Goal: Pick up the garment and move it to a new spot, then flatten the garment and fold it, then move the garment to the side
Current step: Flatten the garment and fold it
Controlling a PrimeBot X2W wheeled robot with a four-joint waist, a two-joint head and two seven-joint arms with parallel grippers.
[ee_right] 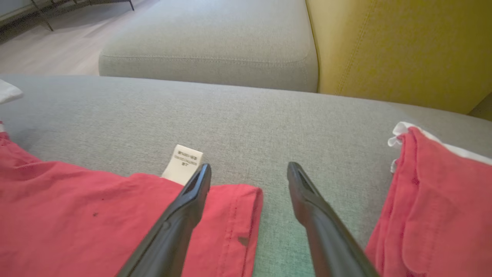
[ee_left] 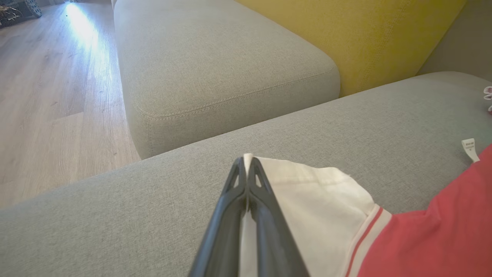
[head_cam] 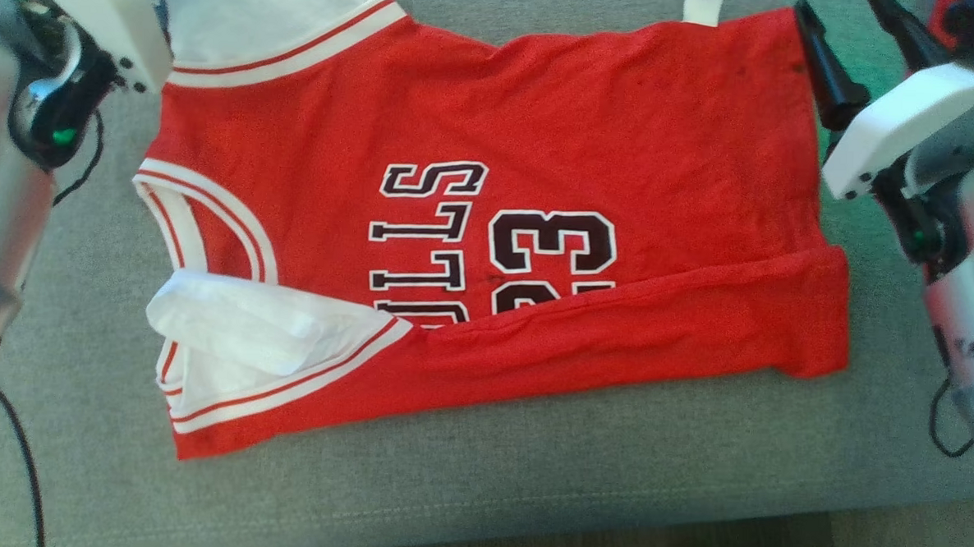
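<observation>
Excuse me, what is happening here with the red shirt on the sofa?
A two-armed robot is folding a red basketball jersey with white sleeves, spread on a grey fabric sofa cushion. The near edge is already folded over. The left gripper is shut on the far white sleeve; the right gripper hangs open at the far hem corner, holding nothing.

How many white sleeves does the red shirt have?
2. One sleeve is at the far left corner of the shirt, pinched in the left fingers. The other sleeve lies folded over its near left edge. None seems hidden.
</observation>
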